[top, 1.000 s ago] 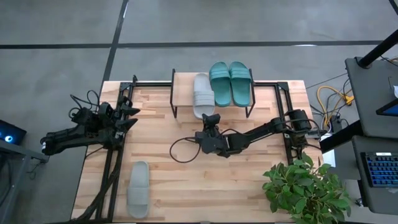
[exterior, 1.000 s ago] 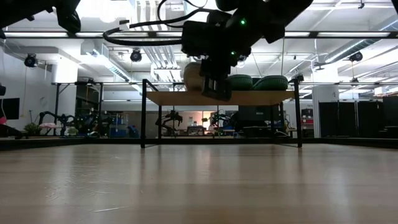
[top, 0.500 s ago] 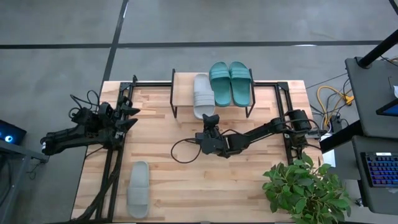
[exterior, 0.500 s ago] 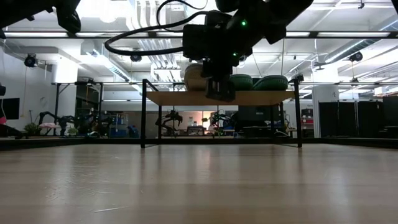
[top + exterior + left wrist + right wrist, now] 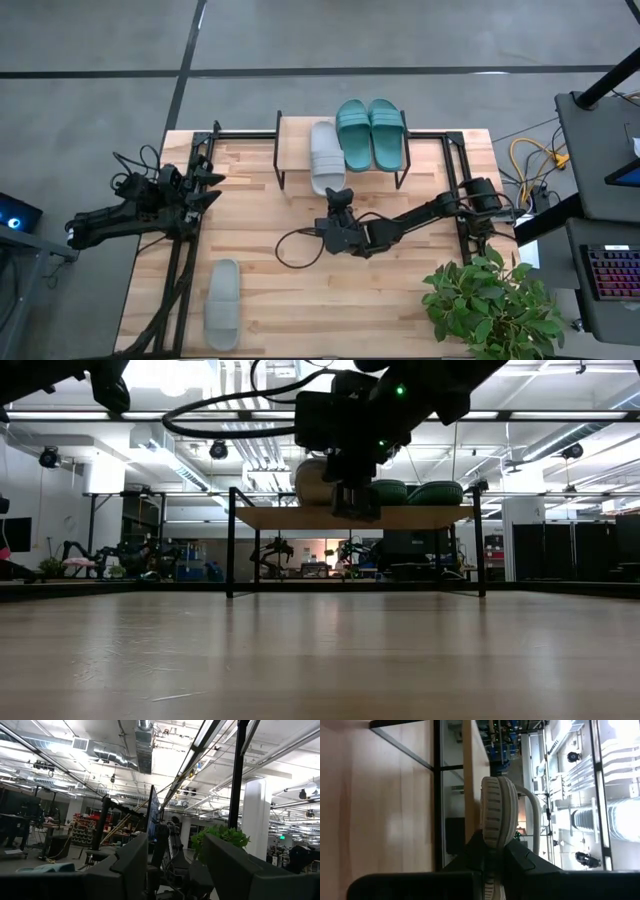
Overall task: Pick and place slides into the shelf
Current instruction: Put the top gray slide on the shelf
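The shelf (image 5: pixel 340 150) stands at the table's far middle. On its plank lie a light grey slide (image 5: pixel 325 152) and two teal slides (image 5: pixel 371 133). The grey slide's heel sticks out over the plank's near edge. My right gripper (image 5: pixel 342 194) is shut and level at that heel, seen in the low view as right gripper (image 5: pixel 355 503). A second grey slide (image 5: pixel 222 303) lies flat on the table near the front left. My left gripper (image 5: pixel 212 188) waits open at the table's left edge, with nothing between the fingers of the left gripper (image 5: pixel 175 870). My right gripper meets the grey slide at its heel end (image 5: pixel 493 837) with its shut fingertips (image 5: pixel 481 851), coming level from the table's near side, along the slide. Whether the tips press the heel or only stand at it, I cannot tell. The slide lies on the plank, on its sole.
A potted plant (image 5: pixel 490 305) stands at the table's front right corner. A black cable (image 5: pixel 295 250) loops in the air from my right gripper. The plank (image 5: pixel 292 150) shows bare wood left of the grey slide.
My right gripper has edged slightly toward the table's right along the shelf's near edge, still shut. The grey slide stays on the plank.
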Robot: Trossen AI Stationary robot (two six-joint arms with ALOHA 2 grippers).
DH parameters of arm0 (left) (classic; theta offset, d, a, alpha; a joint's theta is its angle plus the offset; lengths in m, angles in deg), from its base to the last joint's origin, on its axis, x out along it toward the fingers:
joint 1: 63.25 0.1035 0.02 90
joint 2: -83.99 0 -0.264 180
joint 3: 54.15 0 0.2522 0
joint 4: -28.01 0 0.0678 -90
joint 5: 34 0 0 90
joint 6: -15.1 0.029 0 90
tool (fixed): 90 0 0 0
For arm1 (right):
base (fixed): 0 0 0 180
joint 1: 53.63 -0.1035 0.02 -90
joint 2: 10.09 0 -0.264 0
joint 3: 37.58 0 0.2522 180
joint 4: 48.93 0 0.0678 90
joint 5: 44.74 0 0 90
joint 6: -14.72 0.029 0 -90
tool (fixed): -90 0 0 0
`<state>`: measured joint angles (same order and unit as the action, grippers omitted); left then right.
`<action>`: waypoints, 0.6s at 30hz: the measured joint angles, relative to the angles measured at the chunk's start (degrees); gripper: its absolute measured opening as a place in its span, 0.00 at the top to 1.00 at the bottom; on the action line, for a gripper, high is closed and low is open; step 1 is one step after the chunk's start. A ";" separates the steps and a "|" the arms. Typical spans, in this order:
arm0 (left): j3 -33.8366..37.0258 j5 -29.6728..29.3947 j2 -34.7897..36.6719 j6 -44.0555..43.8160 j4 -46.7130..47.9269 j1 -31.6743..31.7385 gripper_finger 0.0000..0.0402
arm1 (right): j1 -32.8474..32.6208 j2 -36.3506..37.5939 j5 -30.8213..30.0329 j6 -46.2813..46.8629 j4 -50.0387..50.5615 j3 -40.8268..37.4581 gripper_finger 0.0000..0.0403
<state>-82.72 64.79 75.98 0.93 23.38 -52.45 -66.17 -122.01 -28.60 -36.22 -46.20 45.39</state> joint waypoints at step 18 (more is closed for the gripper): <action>0.00 0.00 0.00 0.00 0.02 0.00 0.56 | 0.91 0.02 0.98 4.89 5.23 0.00 0.94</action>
<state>-82.72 64.79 75.98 0.93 23.40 -52.45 -65.26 -121.99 -27.61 -31.32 -40.97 45.39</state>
